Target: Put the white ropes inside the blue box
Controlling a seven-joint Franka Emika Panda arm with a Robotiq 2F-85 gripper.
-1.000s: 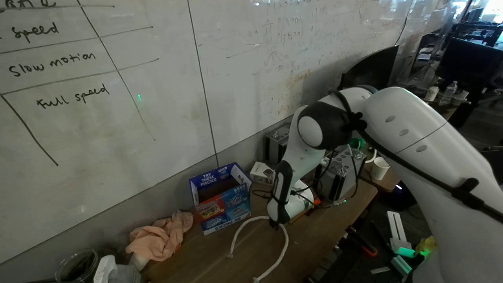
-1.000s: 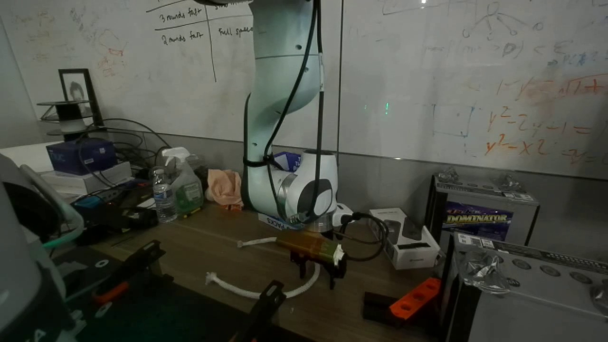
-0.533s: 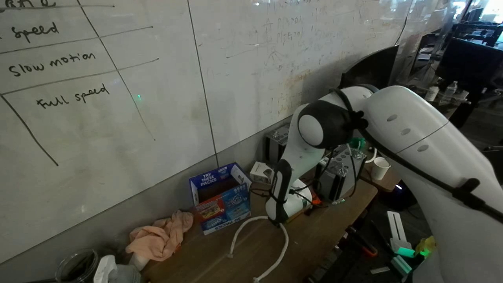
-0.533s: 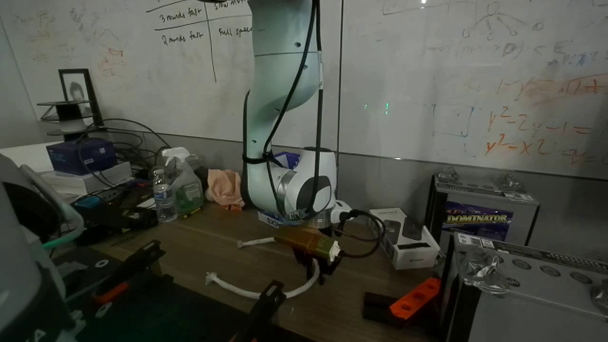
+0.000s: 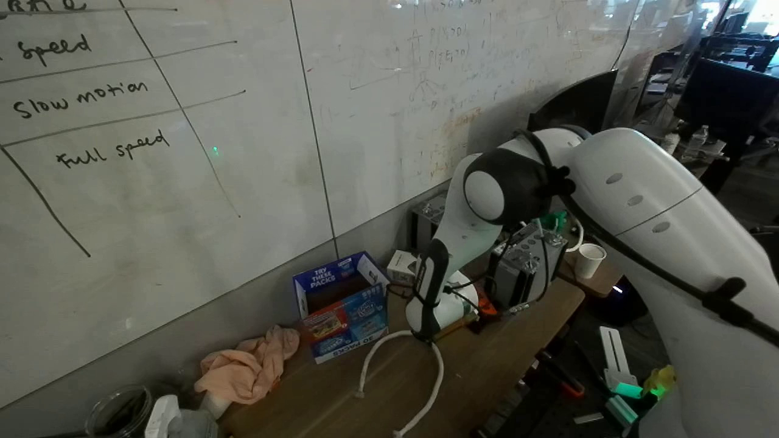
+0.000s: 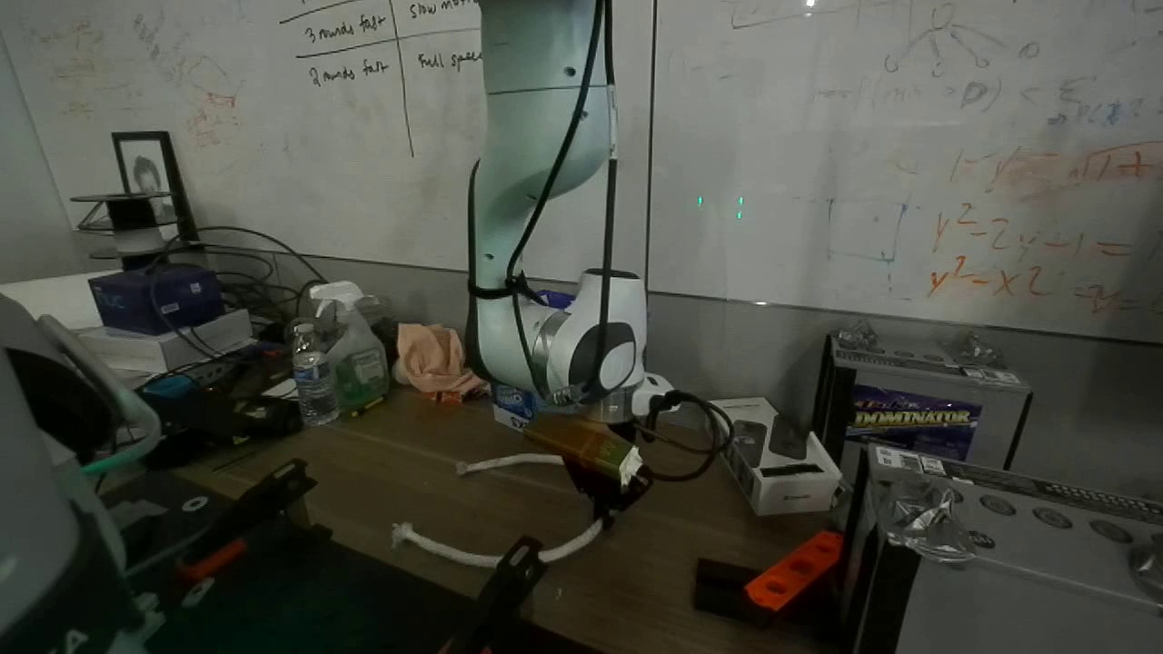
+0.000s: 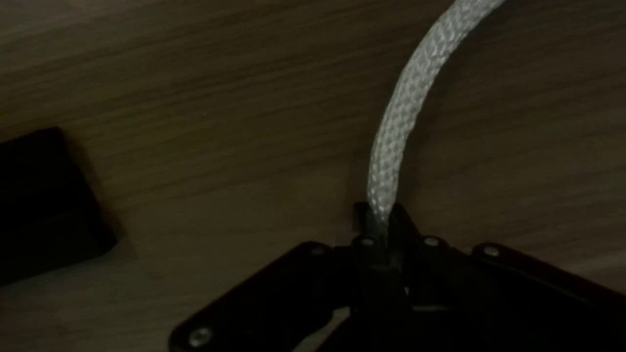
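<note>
The white rope point(image 5: 440, 372) lies in a curved loop on the table in both exterior views, its two frayed ends pointing away from the arm. At its bend, my gripper point(image 6: 607, 516) has closed around it. Seen from the wrist, the white rope point(image 7: 398, 122) runs straight into the pinched fingertips of the gripper point(image 7: 381, 211). Beyond the jaws, the rest of it is hidden there. The blue box point(image 5: 367, 311) stands open-topped against the wall, just beyond the gripper. In an exterior view the arm covers most of the blue box point(image 6: 511, 406).
A peach cloth point(image 5: 249, 368) lies beside the box. A white carton point(image 6: 772, 459), grey battery-like units point(image 6: 1018, 554) and an orange holder point(image 6: 795, 572) stand on the other side. A dark block point(image 7: 44, 205) shows in the wrist view. Behind everything rises the whiteboard point(image 5: 243, 152).
The fingers have come together from wide apart onto the rope. The hand has risen a little and shifted slightly towards the box, and the rope's bend has moved with it.
</note>
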